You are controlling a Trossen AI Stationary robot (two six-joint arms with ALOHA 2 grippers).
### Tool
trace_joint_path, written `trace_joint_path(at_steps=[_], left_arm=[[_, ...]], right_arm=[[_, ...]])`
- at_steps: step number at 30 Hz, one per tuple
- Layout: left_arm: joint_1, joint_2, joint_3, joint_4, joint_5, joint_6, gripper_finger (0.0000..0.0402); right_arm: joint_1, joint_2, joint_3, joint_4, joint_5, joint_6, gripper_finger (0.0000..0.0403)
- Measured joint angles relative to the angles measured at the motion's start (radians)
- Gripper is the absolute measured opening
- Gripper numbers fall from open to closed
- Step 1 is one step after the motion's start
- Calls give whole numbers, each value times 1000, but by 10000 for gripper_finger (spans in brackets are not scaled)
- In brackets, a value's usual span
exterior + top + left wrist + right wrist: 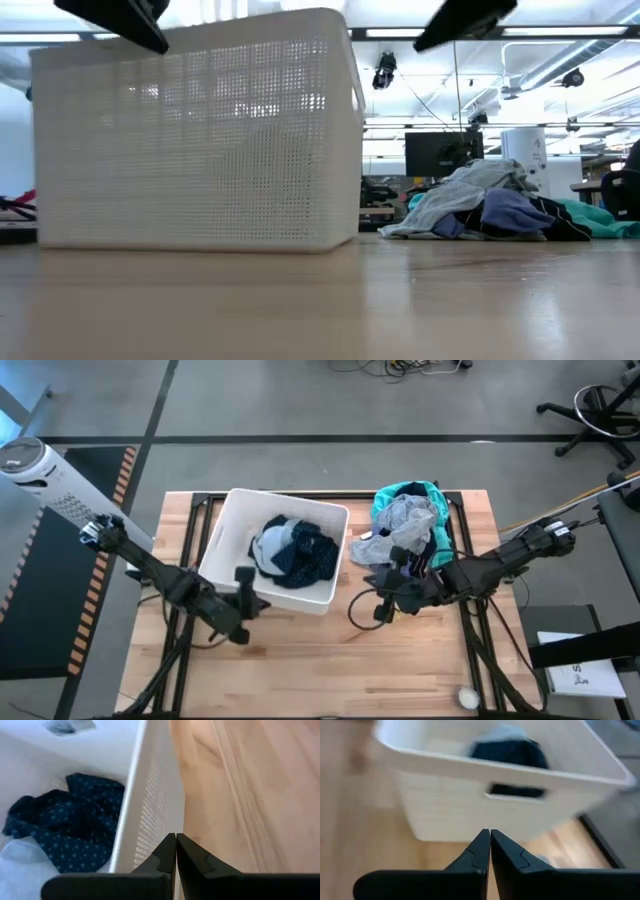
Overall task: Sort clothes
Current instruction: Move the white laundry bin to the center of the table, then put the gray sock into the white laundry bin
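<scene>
A white plastic bin stands at the table's far left-centre. In it lie a dark navy dotted garment, also in the left wrist view, and a pale one. A pile lies on the table at the far right: teal, grey, lavender and black clothes. My left gripper is shut and empty above the bin's near wall. My right gripper is shut and empty above bare table, near the pile's near edge, and points toward the bin.
Bare wood lies between the bin and the pile and along the table's near side. A small white ball sits near the near right edge. A white perforated cylinder stands off the table's far left.
</scene>
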State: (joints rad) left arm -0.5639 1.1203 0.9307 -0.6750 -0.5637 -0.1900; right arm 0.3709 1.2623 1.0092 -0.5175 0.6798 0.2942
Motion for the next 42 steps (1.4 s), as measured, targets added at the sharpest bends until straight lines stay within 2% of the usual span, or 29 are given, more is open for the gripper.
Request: trace_joint_path(at_steps=[5, 12, 15, 19, 26, 28, 31, 33, 37, 38, 42], left_arm=[[6, -168, -96, 201, -4, 37, 0], [-3, -338, -166, 468, 21, 165, 0], [-5, -377, -168, 493, 31, 189, 0], [-5, -403, -165, 502, 30, 215, 0], [-5, -395, -166, 504, 31, 237, 0], [-5, -388, -167, 503, 31, 238, 0], [-5, -376, -167, 505, 27, 250, 0], [-5, -370, -167, 507, 26, 256, 0], [-5, -369, -168, 511, 26, 257, 0], [-5, -369, -168, 516, 26, 257, 0], [-5, -375, -168, 528, 22, 274, 0]], right_arm=[[-46, -4, 0, -180, 11, 108, 14], [-170, 4, -70, -249, -79, 136, 98], [-237, 4, -125, -248, -120, 160, 141], [-338, 4, -197, -204, -123, 182, 186], [-509, 19, -271, -70, -161, 125, 214], [-547, 27, -275, -22, -174, 96, 209], [-591, 37, -277, 21, -268, 44, 179], [-608, 47, -277, 42, -290, 27, 139], [-623, 64, -277, 36, -288, 3, 29], [-623, 64, -277, 35, -291, 1, 15], [-605, 31, -258, 25, -335, 6, 7]])
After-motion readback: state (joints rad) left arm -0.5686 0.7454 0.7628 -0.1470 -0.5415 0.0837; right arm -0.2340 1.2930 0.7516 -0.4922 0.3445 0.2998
